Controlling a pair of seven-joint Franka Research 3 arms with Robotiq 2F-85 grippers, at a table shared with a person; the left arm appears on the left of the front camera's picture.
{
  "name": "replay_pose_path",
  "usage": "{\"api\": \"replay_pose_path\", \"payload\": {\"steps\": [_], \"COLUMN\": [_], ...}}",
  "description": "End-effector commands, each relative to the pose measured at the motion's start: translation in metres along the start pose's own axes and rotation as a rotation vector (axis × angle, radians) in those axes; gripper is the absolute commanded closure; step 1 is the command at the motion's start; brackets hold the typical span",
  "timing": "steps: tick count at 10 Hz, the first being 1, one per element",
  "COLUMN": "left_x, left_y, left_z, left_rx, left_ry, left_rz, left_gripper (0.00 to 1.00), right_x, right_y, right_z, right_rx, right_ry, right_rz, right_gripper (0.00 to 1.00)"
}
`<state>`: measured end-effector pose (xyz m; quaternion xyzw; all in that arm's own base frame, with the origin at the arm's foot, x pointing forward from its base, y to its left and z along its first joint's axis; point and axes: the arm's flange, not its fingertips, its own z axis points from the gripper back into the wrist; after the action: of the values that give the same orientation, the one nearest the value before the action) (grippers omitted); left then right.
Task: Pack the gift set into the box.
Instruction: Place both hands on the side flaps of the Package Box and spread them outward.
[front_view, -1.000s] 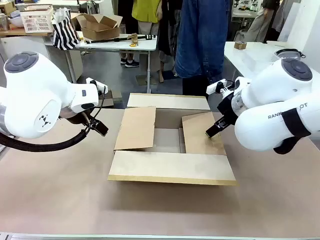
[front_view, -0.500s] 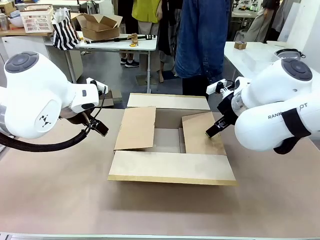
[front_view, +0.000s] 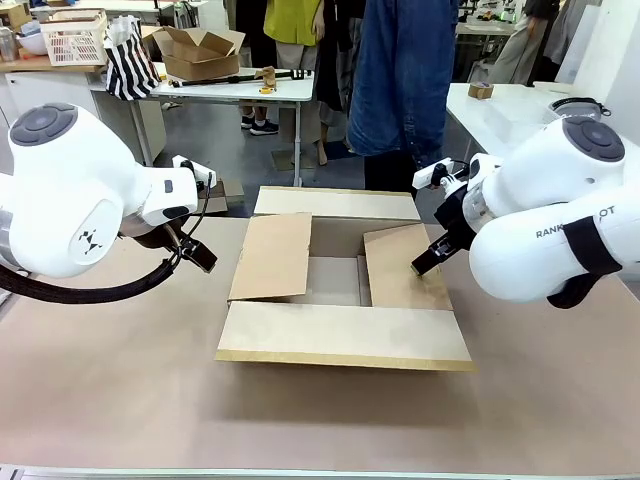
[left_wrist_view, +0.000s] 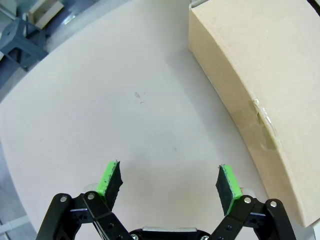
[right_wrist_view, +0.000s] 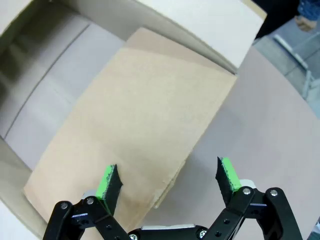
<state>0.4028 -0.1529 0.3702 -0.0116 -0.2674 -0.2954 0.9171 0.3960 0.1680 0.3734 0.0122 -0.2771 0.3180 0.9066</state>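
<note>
Beige table (front_view: 120, 400) fills the near view, with the large brown corrugated cardboard box (front_view: 340, 285) at its centre, near and far flaps spread, the side flaps at 9 and 3 o'clock sagging over the opening. No gift set shows anywhere, so packing seems not yet begun. The left end effector (left_wrist_view: 169, 182) hangs wide open and empty beside the box wall; the right end effector (right_wrist_view: 169, 182), equally open and empty, hovers over the 3 o'clock flap (right_wrist_view: 135, 130). Next, both side flaps probably need folding outward. A person in denim (front_view: 405, 75) stands at 12 o'clock.

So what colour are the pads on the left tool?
Bright green pads, clearest in the left wrist view.
</note>
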Motion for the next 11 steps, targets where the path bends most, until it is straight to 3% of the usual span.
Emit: {"api": "replay_pose_path", "payload": {"steps": [1, 2, 3, 4, 5, 6, 7, 8, 9, 10, 11], "left_x": [0.0, 0.0, 0.007, 0.021, 0.022, 0.021, 0.012, 0.003, -0.003, 0.015, 0.015], "left_y": [0.001, 0.0, 0.003, -0.005, -0.009, -0.017, -0.027, -0.036, -0.043, -0.041, -0.041], "left_z": [0.0, 0.0, 0.031, 0.082, 0.132, 0.168, 0.188, 0.203, 0.205, 0.199, 0.199], "left_rx": [0.0, 0.0, -0.048, -0.084, -0.182, -0.27, -0.25, -0.323, -0.295, -0.271, -0.271], "left_ry": [0.0, 0.0, 0.01, 0.133, 0.009, -0.013, -0.001, -0.024, -0.057, -0.02, -0.02], "left_rz": [0.002, 0.0, -0.012, 0.081, 0.068, 0.041, -0.021, -0.073, -0.056, -0.02, -0.02], "left_gripper": [0.0, 0.0, 0.0, 0.0, 0.0, 0.0, 0.0, 0.0, 0.0, 0.0, 0.0], "right_x": [0.0, 0.0, 0.005, 0.007, 0.001, -0.013, -0.031, -0.049, -0.059, -0.002, -0.002], "right_y": [0.0, 0.0, -0.008, -0.013, -0.012, -0.009, -0.005, 0.0, 0.005, -0.014, -0.014], "right_z": [0.0, 0.0, 0.037, 0.089, 0.148, 0.191, 0.223, 0.24, 0.237, 0.228, 0.228], "right_rx": [0.0, 0.0, -0.057, -0.1, -0.04, 0.0, 0.028, 0.005, -0.059, -0.007, -0.007], "right_ry": [0.0, 0.0, 0.048, 0.041, 0.004, -0.043, -0.104, -0.147, -0.141, -0.098, -0.098], "right_rz": [0.0, 0.0, -0.069, -0.155, -0.207, -0.216, -0.223, -0.23, -0.252, -0.213, -0.213], "right_gripper": [0.0, 0.0, 0.0, 0.0, 0.0, 0.0, 0.0, 0.0, 0.0, 0.0, 0.0]}}
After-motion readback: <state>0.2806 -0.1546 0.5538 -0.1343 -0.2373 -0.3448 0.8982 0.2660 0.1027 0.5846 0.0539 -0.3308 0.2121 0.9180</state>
